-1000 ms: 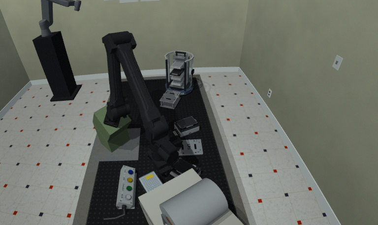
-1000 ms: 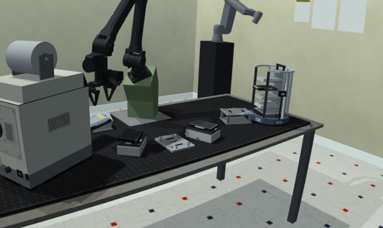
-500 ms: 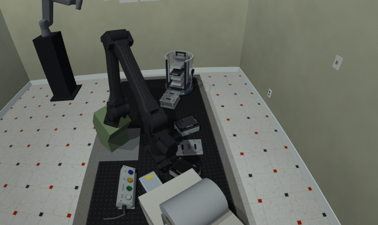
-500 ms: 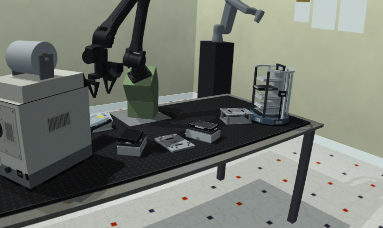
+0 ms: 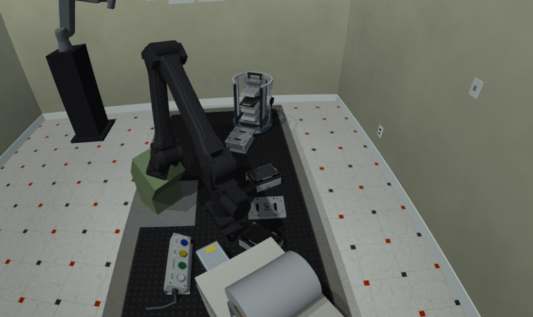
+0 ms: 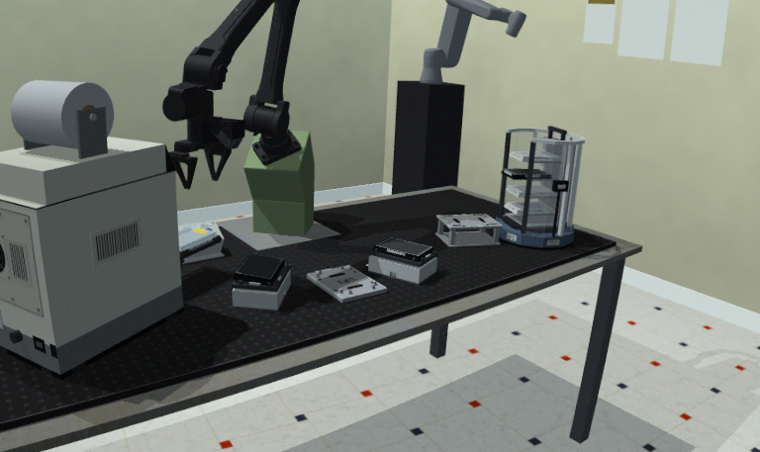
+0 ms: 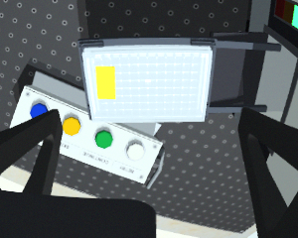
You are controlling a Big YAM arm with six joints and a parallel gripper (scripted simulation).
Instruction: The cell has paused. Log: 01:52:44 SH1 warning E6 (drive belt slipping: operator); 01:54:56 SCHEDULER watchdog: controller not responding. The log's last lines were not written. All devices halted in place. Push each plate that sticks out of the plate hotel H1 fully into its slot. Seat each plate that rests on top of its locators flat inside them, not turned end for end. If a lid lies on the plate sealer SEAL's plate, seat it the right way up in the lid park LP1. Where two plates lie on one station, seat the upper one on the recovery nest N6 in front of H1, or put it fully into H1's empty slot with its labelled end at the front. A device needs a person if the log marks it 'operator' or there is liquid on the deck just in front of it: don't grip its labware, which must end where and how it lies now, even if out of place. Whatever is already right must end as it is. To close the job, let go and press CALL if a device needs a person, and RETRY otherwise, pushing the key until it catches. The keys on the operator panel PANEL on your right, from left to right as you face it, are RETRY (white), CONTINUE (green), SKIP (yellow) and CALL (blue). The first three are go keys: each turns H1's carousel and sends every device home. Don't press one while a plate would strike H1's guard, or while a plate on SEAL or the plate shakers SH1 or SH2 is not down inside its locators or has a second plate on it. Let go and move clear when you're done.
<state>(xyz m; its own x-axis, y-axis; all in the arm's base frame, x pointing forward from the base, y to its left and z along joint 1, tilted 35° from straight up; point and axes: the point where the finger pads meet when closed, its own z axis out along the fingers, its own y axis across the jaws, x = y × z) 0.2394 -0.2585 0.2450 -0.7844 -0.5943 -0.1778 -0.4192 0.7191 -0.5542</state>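
My gripper (image 6: 196, 167) (image 7: 150, 118) is open and empty. It hangs high above the sealer's front tray. A white well plate (image 5: 212, 255) (image 6: 199, 235) (image 7: 145, 82) with a yellow label lies on that tray, straight below the fingers. The operator panel (image 5: 173, 276) (image 7: 83, 155) lies beside it, with its blue (image 7: 38, 110), yellow (image 7: 72, 126), green (image 7: 104, 139) and white (image 7: 135, 151) keys in view. Two shakers (image 6: 260, 296) (image 6: 402, 269) each carry a dark plate. The lid park (image 5: 267, 207) (image 6: 345, 286) and the nest (image 5: 239, 139) (image 6: 467, 227) are bare. The plate hotel (image 5: 252, 101) (image 6: 537, 190) holds several plates.
The big sealer (image 5: 255, 286) (image 6: 83, 228) with its roll stands right next to the gripper. My arm's green base block (image 5: 157, 184) (image 6: 280, 190) stands behind. A second grey arm on a black column (image 5: 78, 89) (image 6: 428, 134) stands off the table.
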